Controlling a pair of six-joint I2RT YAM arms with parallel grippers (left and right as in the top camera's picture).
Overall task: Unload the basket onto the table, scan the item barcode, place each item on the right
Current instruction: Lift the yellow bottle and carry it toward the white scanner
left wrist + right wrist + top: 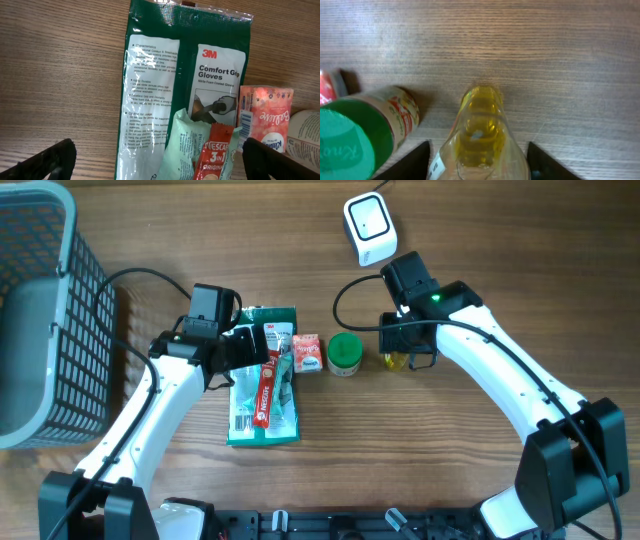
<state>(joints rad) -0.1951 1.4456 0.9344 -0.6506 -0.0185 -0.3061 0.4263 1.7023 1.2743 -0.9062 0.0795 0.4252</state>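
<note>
Fingers (415, 162) of the right gripper (477, 150) flank the yellow bottle (480, 107) on the wooden table (560, 50), one dark pad on each side of its clear body and the jaws about half apart. Whether they press the plastic or stand just off it cannot be told from the wrist view. The bottle holds yellow liquid, and a scrap of white label shows low on its left side. Just beside it, to the camera's left, stands a green-lidded jar (350, 145) with a printed wrapper. Seen from overhead, the row runs on to a pink tissue pack (307, 352) close against the jar. Beyond the right arm, near the far edge of the table, lies the white scanner (368, 225), well apart from the bottle, with a cable leading off the top of the frame. Across the table the left gripper (159, 145) hangs wide open, holding nothing, over a green packet of 3M Comfort Grip Gloves (165, 75) that lies flat. A pale green sachet (181, 145) and a red Nescafé 3-in-1 stick (215, 157) lie on the packet's lower part. A grey mesh basket (40, 320) sits at the table's left edge, apart from the goods.
</note>
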